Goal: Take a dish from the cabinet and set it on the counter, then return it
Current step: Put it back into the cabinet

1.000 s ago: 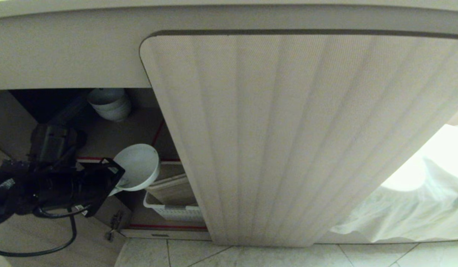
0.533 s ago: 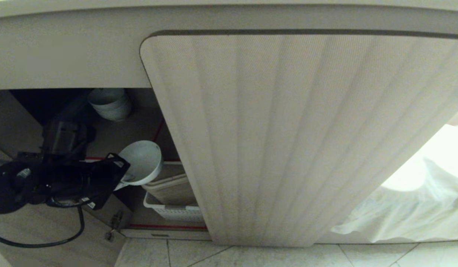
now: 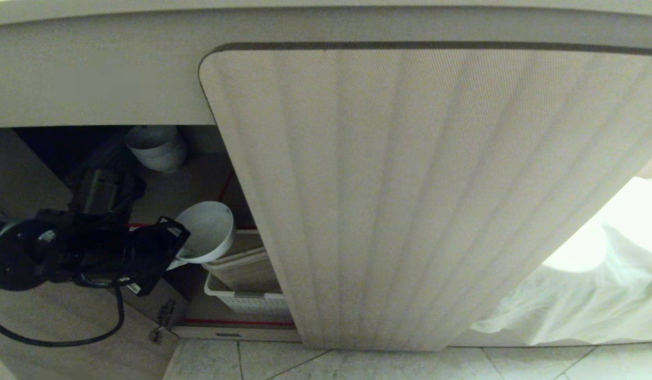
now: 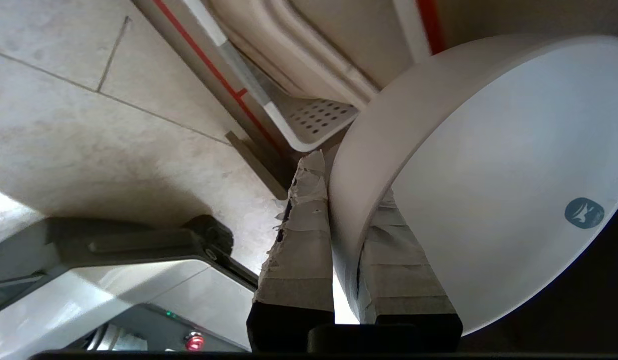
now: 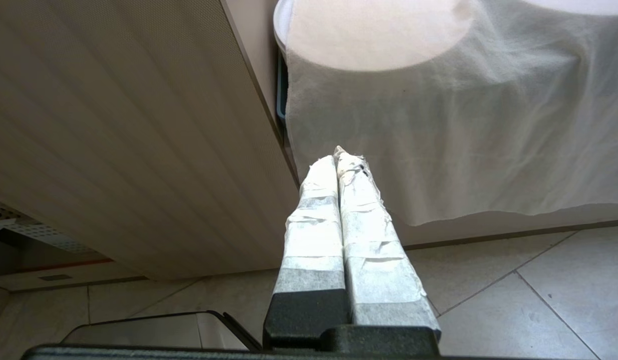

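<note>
From the head, you see the left gripper [image 3: 172, 252] holding the bowl [image 3: 208, 232] tilted, mouth up-left, at the open cabinet [image 3: 199, 184], above a basket [image 3: 246, 301], stacked bowls [image 3: 157, 148] behind. Left wrist: fingers [image 4: 301, 240] pinch its rim. Right wrist: the right gripper [image 5: 341, 165] is pressed together beside the fluted door [image 5: 113, 140].

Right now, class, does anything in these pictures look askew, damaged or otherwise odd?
Two things. The white bowl hangs steeply tilted at the open cabinet, pinched by its rim in the left gripper, so it is not level. The tape wrapped on the fingers is frayed and torn at the tips. Nothing is spilled.
</note>
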Robot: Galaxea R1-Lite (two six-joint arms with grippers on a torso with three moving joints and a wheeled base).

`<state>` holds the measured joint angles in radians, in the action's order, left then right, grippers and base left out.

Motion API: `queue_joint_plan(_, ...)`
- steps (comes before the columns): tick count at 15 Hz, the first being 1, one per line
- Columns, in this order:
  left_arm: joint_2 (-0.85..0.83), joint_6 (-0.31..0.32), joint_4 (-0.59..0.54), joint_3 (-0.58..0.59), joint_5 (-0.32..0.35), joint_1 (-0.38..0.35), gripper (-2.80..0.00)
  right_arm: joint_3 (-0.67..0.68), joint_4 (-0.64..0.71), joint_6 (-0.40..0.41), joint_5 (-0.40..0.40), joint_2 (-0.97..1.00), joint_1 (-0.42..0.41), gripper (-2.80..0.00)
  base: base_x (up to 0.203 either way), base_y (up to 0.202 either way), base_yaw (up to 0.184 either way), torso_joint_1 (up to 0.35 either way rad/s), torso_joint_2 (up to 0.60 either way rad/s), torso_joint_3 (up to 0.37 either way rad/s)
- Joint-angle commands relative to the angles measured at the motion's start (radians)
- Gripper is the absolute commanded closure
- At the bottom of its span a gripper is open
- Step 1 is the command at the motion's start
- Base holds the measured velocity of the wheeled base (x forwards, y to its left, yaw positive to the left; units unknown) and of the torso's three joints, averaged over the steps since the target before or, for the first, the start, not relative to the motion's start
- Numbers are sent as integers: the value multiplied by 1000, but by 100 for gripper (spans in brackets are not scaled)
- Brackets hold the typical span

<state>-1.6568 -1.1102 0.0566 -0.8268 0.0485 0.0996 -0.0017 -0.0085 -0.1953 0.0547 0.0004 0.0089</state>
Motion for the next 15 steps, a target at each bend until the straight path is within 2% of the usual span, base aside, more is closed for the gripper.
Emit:
queue_joint_plan(1, -12, -6, -3, -15, 1, 0, 0, 0, -1, -1, 1, 0, 0, 0, 0, 0, 0, 0, 0, 0)
queue_joint_plan(11, -79, -7, -6, -74, 21, -1, 0, 0, -1, -1, 0, 0, 0, 0, 0, 0, 0, 0, 0, 0)
queue_joint_plan(15, -100, -5, -47, -126, 25, -9, 0, 0, -1, -1, -1, 0, 0, 0, 0, 0, 0, 0, 0, 0)
